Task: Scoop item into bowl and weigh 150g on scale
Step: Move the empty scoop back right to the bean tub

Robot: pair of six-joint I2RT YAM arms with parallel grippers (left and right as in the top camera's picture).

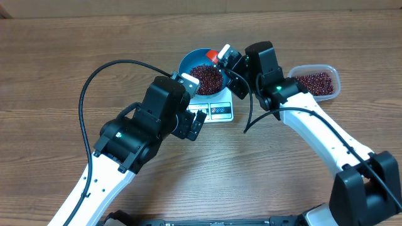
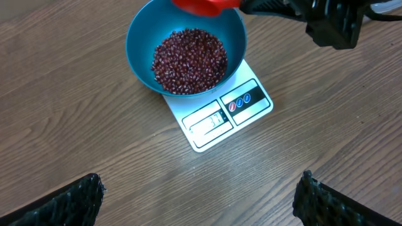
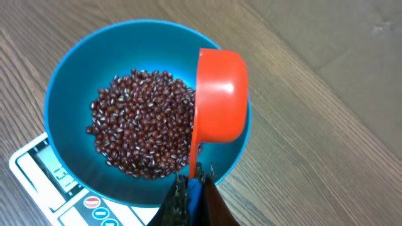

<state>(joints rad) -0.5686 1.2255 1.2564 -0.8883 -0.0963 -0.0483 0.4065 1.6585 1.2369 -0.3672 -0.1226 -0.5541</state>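
Note:
The light-blue bowl (image 1: 186, 63) (image 2: 141, 37) (image 3: 66, 94) stands on the white scale (image 1: 220, 112) (image 2: 217, 119) (image 3: 38, 166). A pile of red-brown beans (image 1: 206, 76) (image 2: 188, 61) (image 3: 141, 125) lies in it. My right gripper (image 1: 226, 56) (image 3: 196, 174) is shut on the thin handle of a red scoop (image 1: 213, 55) (image 2: 204, 5) (image 3: 220, 94). The scoop is tipped on its side over the bowl's right rim, and its inside is hidden. My left gripper (image 1: 197, 123) (image 2: 201, 188) hangs open above bare table just in front of the scale, holding nothing.
A clear plastic tub (image 1: 333, 73) with more beans (image 1: 316, 82) sits at the right, beside the right arm. A black cable (image 1: 94, 81) loops over the table to the left of the left arm.

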